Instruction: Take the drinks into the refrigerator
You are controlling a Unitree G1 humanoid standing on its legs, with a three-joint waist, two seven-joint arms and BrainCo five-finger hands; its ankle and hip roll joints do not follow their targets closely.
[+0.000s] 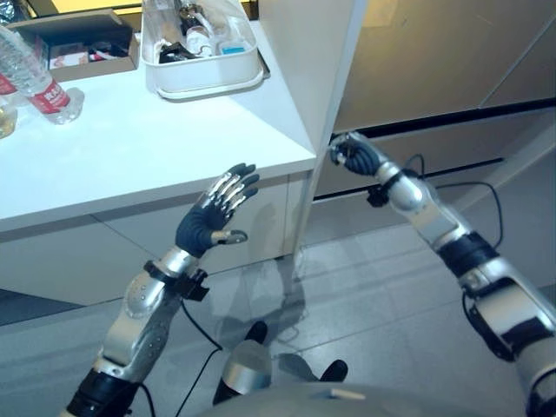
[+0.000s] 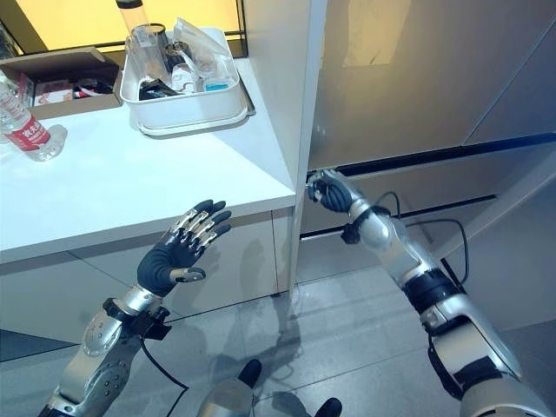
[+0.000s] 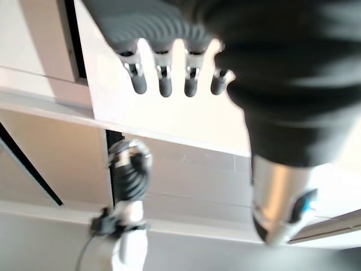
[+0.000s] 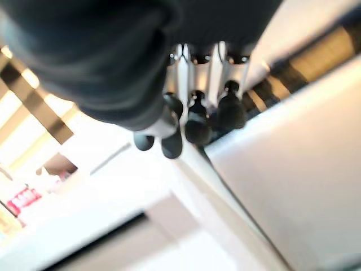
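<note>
At far left I see a water bottle (image 1: 35,82) with a red label standing upright on the white counter (image 1: 130,148); a second drink container shows at the counter's left edge, too cut off for me to identify. Behind the bottle sits an open cardboard box (image 1: 74,43). Further right, near the back of the counter, stands a white tray (image 2: 187,109) holding clear containers and small items that I cannot make out singly.

My left hand (image 1: 213,217) hangs in front of the counter's edge, above the level of its top surface and well apart from the bottle. Its fingers are straight and spread, its thumb out to the side, and it holds nothing; the left wrist view shows those fingers (image 3: 163,84) extended in a row.

Right of the counter stands a tall white side panel (image 2: 291,104), seen edge-on. My right hand (image 2: 328,193) is at that vertical edge, about level with the countertop. Its fingers (image 4: 194,121) are curled shut beside the panel's edge in the right wrist view. Beyond the panel lie pale cabinet fronts (image 1: 434,69) with a dark horizontal gap, and a grey tiled floor (image 1: 365,295) below.
</note>
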